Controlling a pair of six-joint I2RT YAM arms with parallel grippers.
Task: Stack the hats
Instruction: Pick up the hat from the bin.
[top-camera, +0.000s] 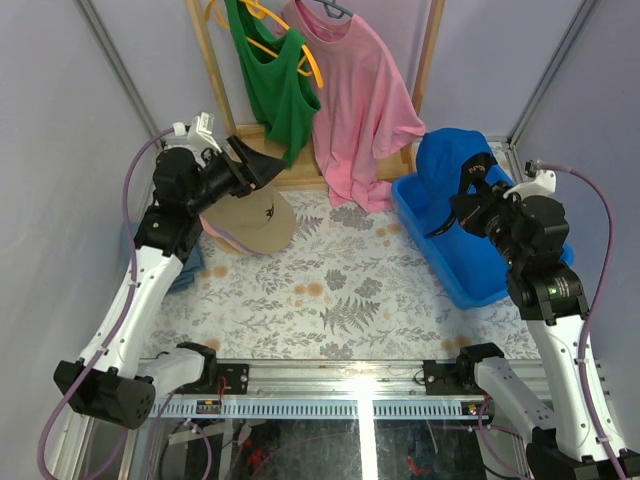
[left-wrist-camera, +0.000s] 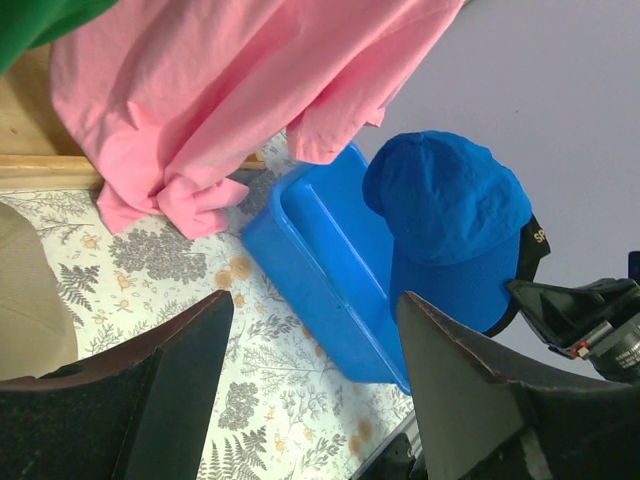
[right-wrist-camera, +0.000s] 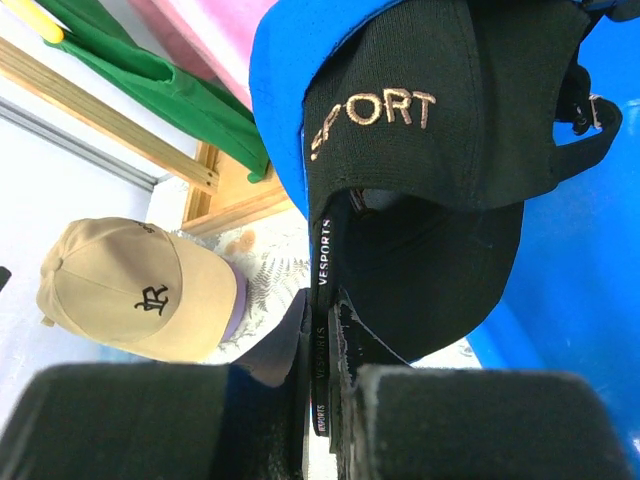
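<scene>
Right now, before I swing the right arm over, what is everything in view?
Tan cap: one, tan, at the left.
Lavender cap: one, lavender, edge showing under the tan cap.
Blue cap: one, bright blue, held up by the bin's far end, over the black cap.
Black cap: one, black, gold lettering, nested in the blue cap.
Bin: one, blue, right side.
T-shirt: one, pink, hanging at the back.
Tank top: one, green, hanging beside it.
Left gripper: one, black, open, above the tan cap.
Right gripper: one, black, shut on the black cap.

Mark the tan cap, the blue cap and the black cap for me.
tan cap (top-camera: 255, 225), top view, crown.
blue cap (left-wrist-camera: 450, 205), left wrist view, crown.
black cap (right-wrist-camera: 440, 155), right wrist view, panel below the lettering.
</scene>
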